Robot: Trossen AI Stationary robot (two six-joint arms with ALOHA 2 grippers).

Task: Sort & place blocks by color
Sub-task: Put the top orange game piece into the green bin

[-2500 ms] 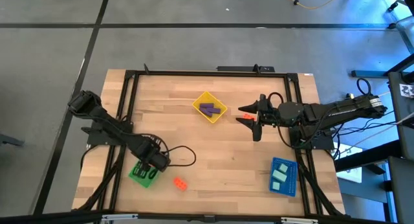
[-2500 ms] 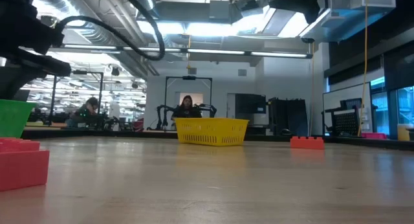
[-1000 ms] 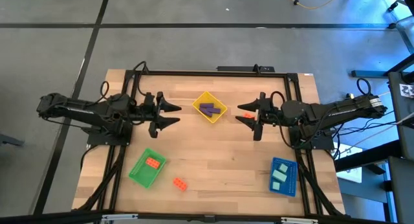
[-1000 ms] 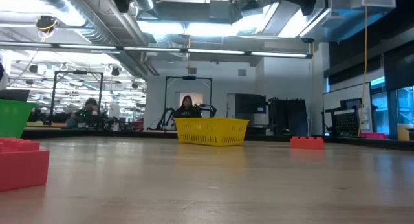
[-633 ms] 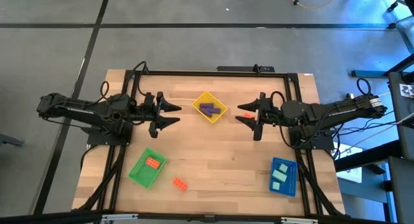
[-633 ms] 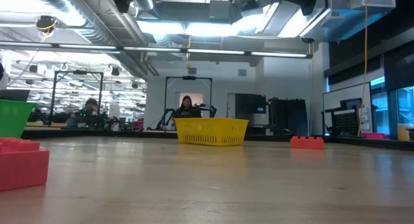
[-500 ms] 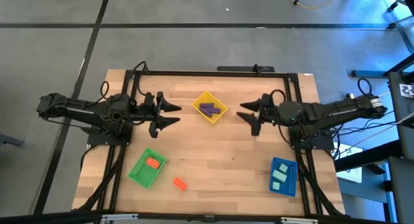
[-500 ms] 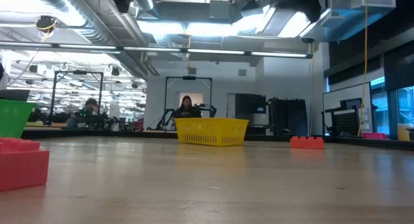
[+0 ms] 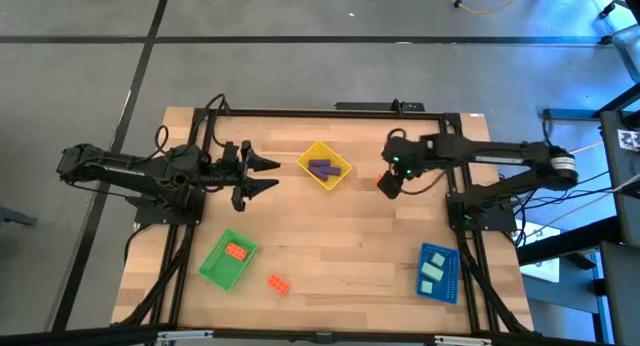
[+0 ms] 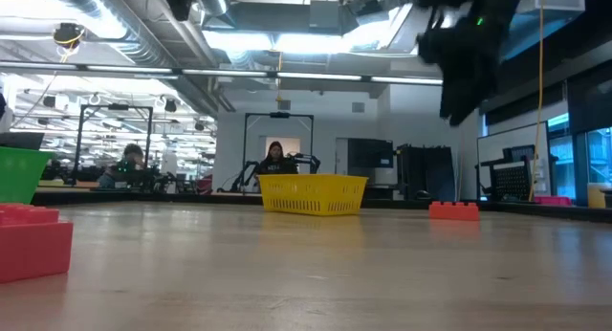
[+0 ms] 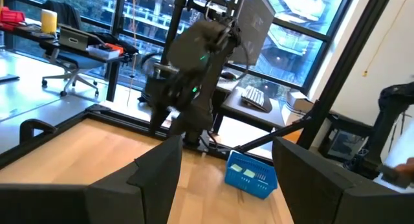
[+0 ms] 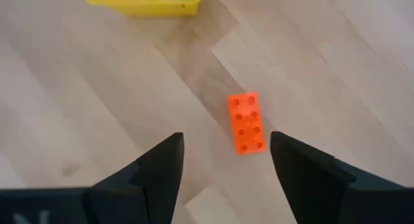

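High view: right end effector [image 9: 388, 183] over orange block [image 9: 382, 180] beside yellow tray [image 9: 323, 165]; left end effector [image 9: 262, 173] spread, idle.
Right wrist view: fingers spread, empty, block [image 12: 246, 122] askew; off-centre descent risks knocking it away.

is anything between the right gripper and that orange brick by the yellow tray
Nothing visible. The right gripper hangs open above the orange brick, which lies alone on bare table beside the yellow tray, with only clear wood around it. The left gripper waits across the table.
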